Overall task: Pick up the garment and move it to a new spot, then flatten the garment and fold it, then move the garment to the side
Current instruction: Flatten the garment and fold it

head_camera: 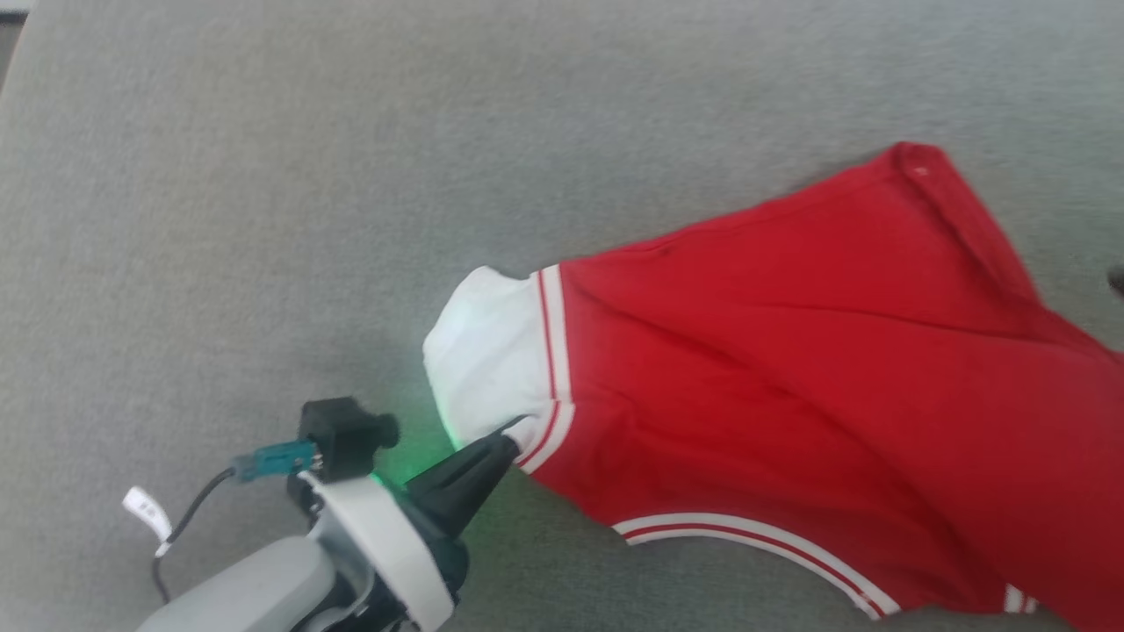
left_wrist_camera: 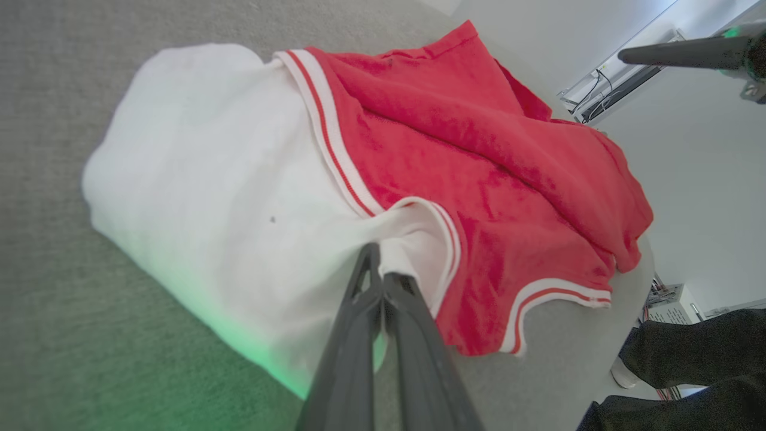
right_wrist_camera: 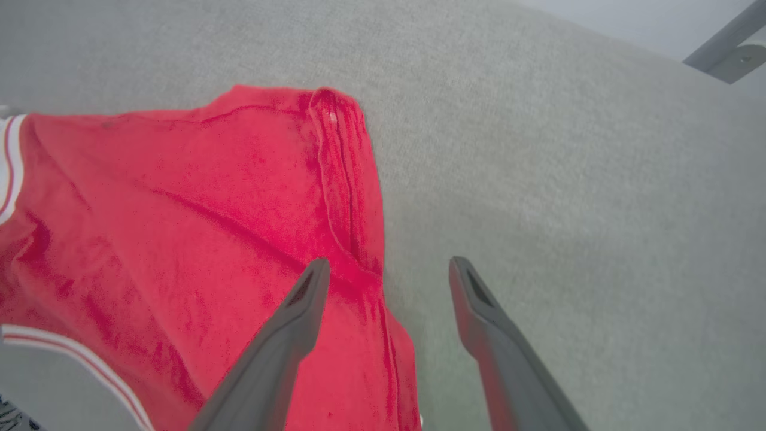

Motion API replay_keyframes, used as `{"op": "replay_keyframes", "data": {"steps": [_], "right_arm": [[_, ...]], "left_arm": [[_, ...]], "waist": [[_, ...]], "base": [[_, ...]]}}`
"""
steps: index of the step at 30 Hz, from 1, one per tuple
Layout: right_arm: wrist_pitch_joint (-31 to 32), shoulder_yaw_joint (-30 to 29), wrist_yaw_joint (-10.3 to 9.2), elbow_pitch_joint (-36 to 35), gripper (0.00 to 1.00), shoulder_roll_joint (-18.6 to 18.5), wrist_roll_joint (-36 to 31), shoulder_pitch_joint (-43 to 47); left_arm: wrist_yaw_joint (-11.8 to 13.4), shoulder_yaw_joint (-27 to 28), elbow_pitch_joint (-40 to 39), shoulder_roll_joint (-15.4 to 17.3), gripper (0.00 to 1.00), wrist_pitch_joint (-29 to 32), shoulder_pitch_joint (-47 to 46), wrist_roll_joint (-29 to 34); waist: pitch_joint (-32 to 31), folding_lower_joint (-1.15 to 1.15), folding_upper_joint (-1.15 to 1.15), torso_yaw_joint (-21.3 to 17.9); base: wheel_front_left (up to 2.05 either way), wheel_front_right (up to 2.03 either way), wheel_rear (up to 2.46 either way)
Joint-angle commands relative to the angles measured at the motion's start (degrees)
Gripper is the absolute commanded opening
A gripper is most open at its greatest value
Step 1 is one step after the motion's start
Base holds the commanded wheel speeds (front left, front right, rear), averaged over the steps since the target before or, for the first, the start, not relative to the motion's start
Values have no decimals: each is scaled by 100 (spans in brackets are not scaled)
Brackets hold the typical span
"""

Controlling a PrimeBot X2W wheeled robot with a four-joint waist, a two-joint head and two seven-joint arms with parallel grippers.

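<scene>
The garment (head_camera: 790, 351), a red shirt with white sleeves and red-and-white striped trim, lies spread across the grey surface at the right. My left gripper (head_camera: 514, 434) is shut on the striped cuff edge of its white sleeve (head_camera: 487, 351); the left wrist view shows the garment (left_wrist_camera: 479, 179) with my left gripper (left_wrist_camera: 377, 263) pinching that fold. My right gripper (right_wrist_camera: 386, 269) stands open above the garment's (right_wrist_camera: 179, 227) red hem edge, with nothing between its fingers. The right gripper also appears as dark fingers (left_wrist_camera: 676, 55) at the top right of the left wrist view.
Grey felt-like tabletop (head_camera: 263, 175) stretches to the left and far side of the garment. Past the table edge in the left wrist view are a person's dark-clothed legs (left_wrist_camera: 688, 353) and cables by a wall (left_wrist_camera: 604, 90).
</scene>
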Motion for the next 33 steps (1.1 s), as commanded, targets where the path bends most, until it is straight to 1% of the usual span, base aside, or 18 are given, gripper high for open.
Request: {"op": "replay_keyframes", "data": {"steps": [1, 5, 9, 12, 14, 15, 17, 18, 19, 20, 21, 23, 25, 29, 33], "right_arm": [[-71, 340, 0, 275, 100, 11, -184, -424], [-32, 1222, 0, 1121, 100, 210, -602, -1584], [-12, 2041, 0, 1966, 100, 280, -923, -2425], [-1, 2521, 0, 2417, 100, 222, -1035, -2761], [14, 2782, 0, 2681, 100, 191, -997, -2836], [14, 2782, 0, 2681, 100, 191, -997, -2836], [-36, 3006, 0, 2866, 100, 147, -969, -2847], [-74, 3097, 0, 2936, 71, 115, -941, -2854], [-120, 3163, 0, 3006, 46, 105, -907, -2862], [-200, 3181, 0, 3066, 7, 123, -857, -2864], [-291, 3180, 0, 3106, 0, 142, -814, -2889], [-525, 3101, 0, 3194, 0, 182, -735, -2955], [-870, 2886, -2, 3273, 0, 258, -632, -3057], [-1540, 2327, -2, 3631, 0, 563, -457, -3229], [-2034, 1842, 0, 3992, 0, 824, -427, -3515]], "left_arm": [[18, -42, 17, -79, 0, 6, -148, 13], [18, -94, 65, -212, 0, 6, -315, 18], [18, -88, 105, -331, 0, 6, -432, 34], [17, -102, 141, -379, 0, 7, -473, 37], [17, -97, 158, -410, 0, 10, -498, 39], [17, -97, 158, -410, 0, 10, -498, 39], [18, -93, 185, -429, 0, 11, -509, 32], [18, -85, 201, -434, 0, 11, -511, 22], [18, -79, 218, -432, 0, 11, -511, 9], [17, -70, 231, -421, 0, 10, -513, -9], [18, -60, 236, -402, 0, 10, -518, -26], [18, -20, 231, -334, 0, 10, -558, -33], [18, 48, 212, -260, 0, 8, -615, -34], [17, 173, 140, -130, 0, 5, -849, -51], [17, 379, 81, -1, 0, 5, -1360, -258]], "waist": [[193, 0, 0, 195], [413, 0, 0, 316], [613, 0, 0, 382], [702, 0, 0, 416], [738, 0, 0, 425], [738, 0, 0, 425], [752, 0, 0, 426], [751, 0, 0, 421], [737, 0, 0, 409], [718, 0, 0, 390], [692, 0, 0, 366], [624, 0, 0, 306], [548, 0, 0, 232], [415, 0, 0, 46], [407, 0, 0, -132]], "base": [[0, 0, 0], [0, 0, 0], [0, 0, 0], [0, 0, 0], [0, 0, 0], [0, 0, 0], [0, 0, 0], [0, 0, 0], [0, 0, 0], [0, 0, 0], [0, 0, 0], [0, 0, 0], [0, 0, 0], [0, 0, 0], [0, 0, 0]]}}
